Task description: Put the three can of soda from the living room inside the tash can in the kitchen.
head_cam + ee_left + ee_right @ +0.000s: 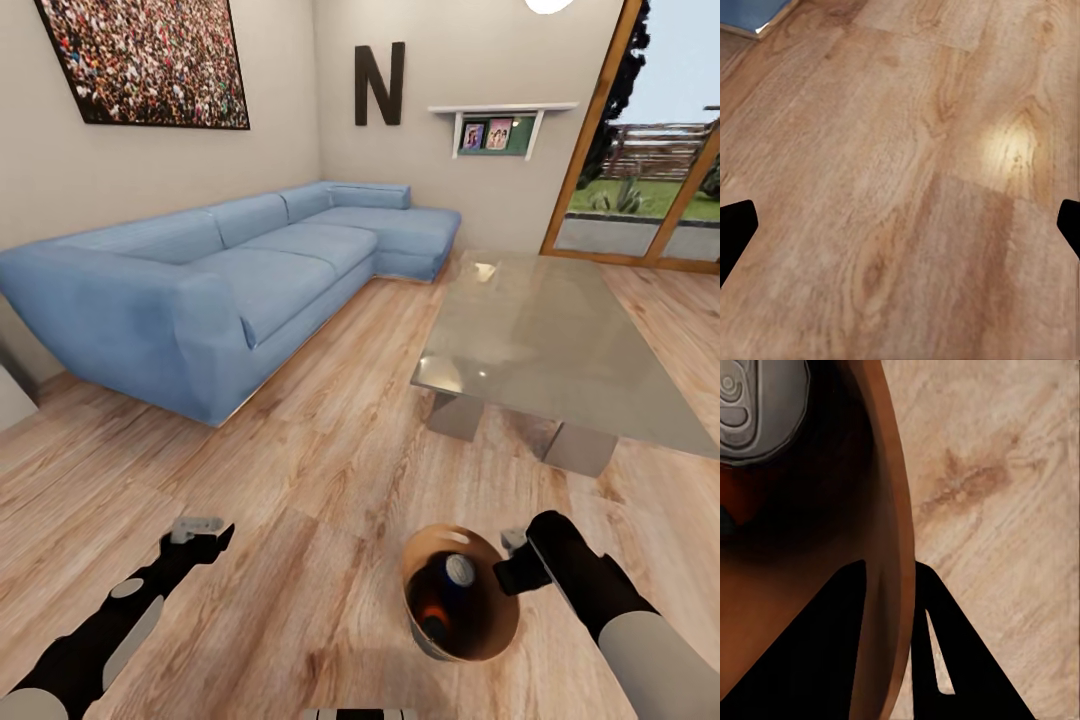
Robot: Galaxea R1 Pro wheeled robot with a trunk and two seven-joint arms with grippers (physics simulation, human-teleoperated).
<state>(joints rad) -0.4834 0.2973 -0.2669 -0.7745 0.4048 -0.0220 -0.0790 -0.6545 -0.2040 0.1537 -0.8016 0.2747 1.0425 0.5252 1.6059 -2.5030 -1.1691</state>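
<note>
Living room, mid-errand: bin (462, 592) carried low over the wood floor (300, 470), rim pinched by the right gripper (512, 570), one finger (802, 660) inside the wall and one outside, jaws clamped on it. Cans already aboard: one silver top (460, 569) up near the rim, orange below it, a darker can (433, 630) deeper in; third not made out. Probably held by the rim to haul everything to the kitchen in one trip. Left gripper (200, 528) empty, hanging over bare boards, jaws apart. Sofa (230, 280) and glass table (560, 350) ahead, nothing on the glass.
</note>
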